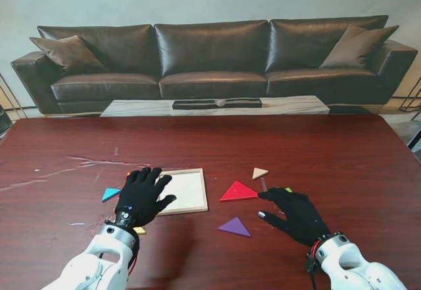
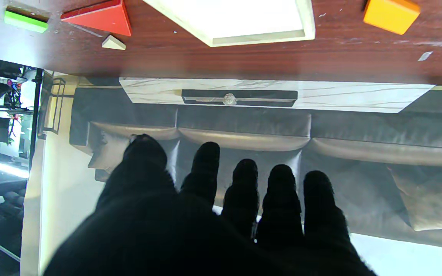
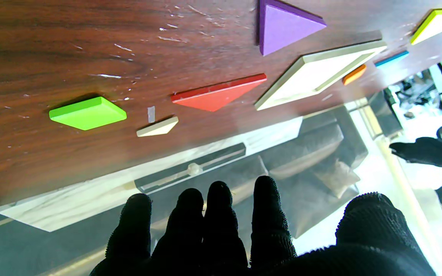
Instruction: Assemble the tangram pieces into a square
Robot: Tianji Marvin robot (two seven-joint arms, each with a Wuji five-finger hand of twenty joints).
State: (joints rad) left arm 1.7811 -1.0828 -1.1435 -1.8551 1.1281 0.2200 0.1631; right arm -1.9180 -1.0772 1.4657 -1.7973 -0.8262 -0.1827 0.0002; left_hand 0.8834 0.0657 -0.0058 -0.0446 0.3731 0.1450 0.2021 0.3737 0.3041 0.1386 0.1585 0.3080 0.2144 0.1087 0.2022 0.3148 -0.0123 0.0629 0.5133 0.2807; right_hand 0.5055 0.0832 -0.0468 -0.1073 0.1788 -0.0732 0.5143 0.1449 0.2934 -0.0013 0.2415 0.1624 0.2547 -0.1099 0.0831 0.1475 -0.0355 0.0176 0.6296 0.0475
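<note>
A shallow wooden tray (image 1: 191, 208) with a white floor lies on the table. My left hand (image 1: 141, 194) hovers over its left edge, fingers spread and holding nothing. To the tray's right lie a red triangle (image 1: 238, 191), a small beige triangle (image 1: 259, 172) and a purple triangle (image 1: 235, 226). My right hand (image 1: 293, 212) is open just right of the red triangle, half covering a green piece (image 1: 288, 189). A blue triangle (image 1: 110, 193) and a yellow piece (image 1: 139, 230) sit by my left hand. The left wrist view shows an orange block (image 2: 391, 15) beside the tray (image 2: 259, 38).
The dark wooden table (image 1: 342, 158) is scratched at its left. Beyond its far edge stand a low marble coffee table (image 1: 217, 106) and a black leather sofa (image 1: 210, 53).
</note>
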